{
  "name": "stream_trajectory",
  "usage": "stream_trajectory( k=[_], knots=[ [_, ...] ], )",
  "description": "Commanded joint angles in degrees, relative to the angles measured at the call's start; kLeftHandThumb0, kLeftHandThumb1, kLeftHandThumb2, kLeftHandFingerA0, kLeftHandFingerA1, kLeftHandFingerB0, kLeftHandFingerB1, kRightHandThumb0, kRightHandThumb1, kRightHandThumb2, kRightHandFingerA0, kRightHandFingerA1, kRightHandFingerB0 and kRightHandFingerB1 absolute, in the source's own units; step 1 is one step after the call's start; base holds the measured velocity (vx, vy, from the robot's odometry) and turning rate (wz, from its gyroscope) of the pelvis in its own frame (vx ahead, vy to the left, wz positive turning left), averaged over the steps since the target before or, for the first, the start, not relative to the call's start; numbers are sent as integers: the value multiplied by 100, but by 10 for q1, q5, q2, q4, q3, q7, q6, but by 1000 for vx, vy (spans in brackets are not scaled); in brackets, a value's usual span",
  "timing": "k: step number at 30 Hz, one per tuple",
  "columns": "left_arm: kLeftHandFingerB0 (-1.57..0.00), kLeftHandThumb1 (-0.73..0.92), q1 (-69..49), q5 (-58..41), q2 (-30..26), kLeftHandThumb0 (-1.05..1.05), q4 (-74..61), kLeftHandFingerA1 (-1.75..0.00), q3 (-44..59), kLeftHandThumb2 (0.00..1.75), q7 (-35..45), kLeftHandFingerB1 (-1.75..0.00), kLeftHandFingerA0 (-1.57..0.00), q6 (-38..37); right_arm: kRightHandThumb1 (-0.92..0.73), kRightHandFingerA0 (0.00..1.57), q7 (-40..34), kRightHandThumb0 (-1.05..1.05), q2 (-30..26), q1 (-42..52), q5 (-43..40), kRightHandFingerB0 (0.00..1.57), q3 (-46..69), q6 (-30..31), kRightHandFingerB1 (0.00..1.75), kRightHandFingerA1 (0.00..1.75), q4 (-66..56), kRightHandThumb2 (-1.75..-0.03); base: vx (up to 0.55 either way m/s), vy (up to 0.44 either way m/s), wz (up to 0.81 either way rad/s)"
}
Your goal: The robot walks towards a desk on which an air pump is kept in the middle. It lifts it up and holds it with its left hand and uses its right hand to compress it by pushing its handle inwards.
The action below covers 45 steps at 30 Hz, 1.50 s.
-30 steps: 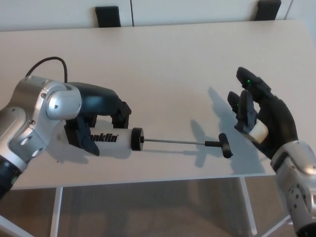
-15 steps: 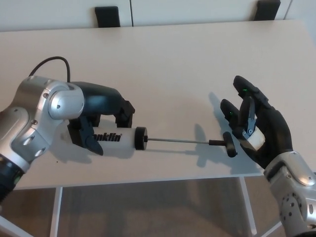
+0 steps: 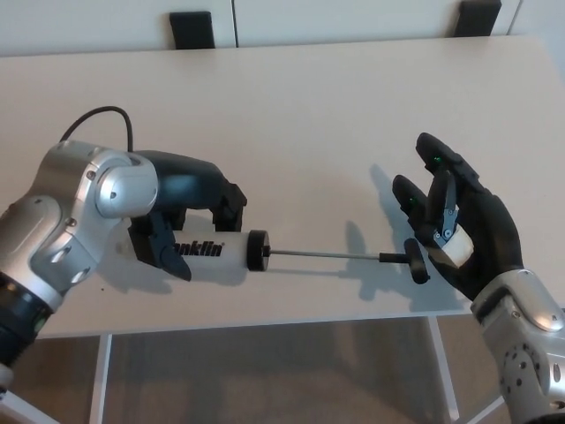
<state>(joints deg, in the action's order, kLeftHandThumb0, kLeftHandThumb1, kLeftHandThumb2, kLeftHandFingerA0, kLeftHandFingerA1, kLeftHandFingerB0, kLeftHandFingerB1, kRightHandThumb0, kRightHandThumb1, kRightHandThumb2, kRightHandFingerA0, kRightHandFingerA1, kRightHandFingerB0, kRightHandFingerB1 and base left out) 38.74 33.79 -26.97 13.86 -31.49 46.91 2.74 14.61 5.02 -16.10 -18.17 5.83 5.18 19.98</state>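
Beige desk (image 3: 318, 97) fills the view, two dark chair backs (image 3: 192, 26) at its far edge. Taking the air pump (image 3: 216, 252) as my landmark: it sits lifted just above the desk's near edge, lying sideways, white barrel with black cap, thin rod (image 3: 322, 255) drawn fully out to its right. My left hand (image 3: 181, 208) is wrapped over the barrel from above, fingers clamped around it, which keeps the body steady so a push has something to work against. T-handle (image 3: 415, 261) is at the rod's far right end. My right hand (image 3: 459, 225) is just right of that handle, palm facing it, fingers spread and holding nothing; whether it touches the handle I can't tell. I judge that placement lines the palm up with the rod so I can press straight inward. Compression not yet done; rod looks fully extended.
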Motion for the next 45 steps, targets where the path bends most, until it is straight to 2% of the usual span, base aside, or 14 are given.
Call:
stream_trajectory(
  k=[1,4,7,9,23,24,30,31,33,34,38,39,43,45],
  knots=[
    [-67,79,14,35,44,-26,1,-50,-11,63,-29,-45,-83,43,-82,6,-41,-89,26,-7,13,7,2,-22,17,22,4,-114,0,0,0],
    [-72,78,23,43,68,-26,3,-60,-14,63,-34,-47,-91,62,-83,6,-58,-89,37,-14,21,7,0,-30,17,22,4,-115,0,0,0],
    [-59,75,34,61,115,-29,4,-54,-24,62,-63,-46,-83,83,-80,2,-102,-87,75,-16,17,13,12,-47,25,28,-7,-112,0,0,0],
    [-60,74,37,69,126,-27,4,-55,-28,61,-73,-46,-82,83,-74,5,-114,-83,82,-15,25,12,13,-65,32,40,-6,-109,0,0,0],
    [-61,65,72,106,182,-26,57,-63,-45,59,-113,-44,-83,110,-79,5,-202,-85,110,-41,46,5,49,-123,36,41,15,-113,0,0,0],
    [-44,65,75,107,186,-24,59,-68,-44,59,-114,-37,-76,114,-91,15,-208,-85,111,-44,46,15,51,-122,28,31,14,-75,0,0,0],
    [-52,62,66,119,204,-28,53,-78,-46,59,-138,-39,-82,135,-82,9,-230,-85,116,-53,42,12,62,-139,34,35,19,-86,0,0,0],
    [-55,65,62,124,210,-29,49,-80,-48,60,-142,-41,-81,147,-52,1,-243,-36,118,-55,42,0,67,-143,46,48,20,-110,0,0,0],
    [-55,65,61,127,214,-29,48,-80,-48,60,-143,-41,-81,152,-52,1,-249,-36,119,-56,42,0,69,-146,46,48,21,-110,0,0,0],
    [-53,65,61,127,215,-27,48,-84,-48,59,-144,-40,-80,153,-92,20,-252,-78,120,-56,40,21,70,-147,30,33,22,-69,0,0,0],
    [-53,65,60,129,221,-27,46,-99,-48,61,-146,-42,-72,163,-91,21,-257,-80,122,-60,32,20,76,-152,30,33,22,-68,0,0,0],
    [-40,65,56,129,229,-24,42,-123,-45,60,-156,-37,-67,171,-92,21,-262,-82,122,-63,29,20,79,-157,29,33,20,-69,0,0,0],
    [-40,66,41,129,242,-24,34,-127,-37,60,-193,-38,-71,175,-92,25,-276,-82,125,-69,26,23,85,-166,29,33,13,-68,0,0,0],
    [-45,71,27,122,245,-30,33,-113,-29,61,-224,-39,-76,160,-91,23,-274,-84,126,-70,24,22,84,-177,29,32,10,-68,0,0,0]
  ],
)
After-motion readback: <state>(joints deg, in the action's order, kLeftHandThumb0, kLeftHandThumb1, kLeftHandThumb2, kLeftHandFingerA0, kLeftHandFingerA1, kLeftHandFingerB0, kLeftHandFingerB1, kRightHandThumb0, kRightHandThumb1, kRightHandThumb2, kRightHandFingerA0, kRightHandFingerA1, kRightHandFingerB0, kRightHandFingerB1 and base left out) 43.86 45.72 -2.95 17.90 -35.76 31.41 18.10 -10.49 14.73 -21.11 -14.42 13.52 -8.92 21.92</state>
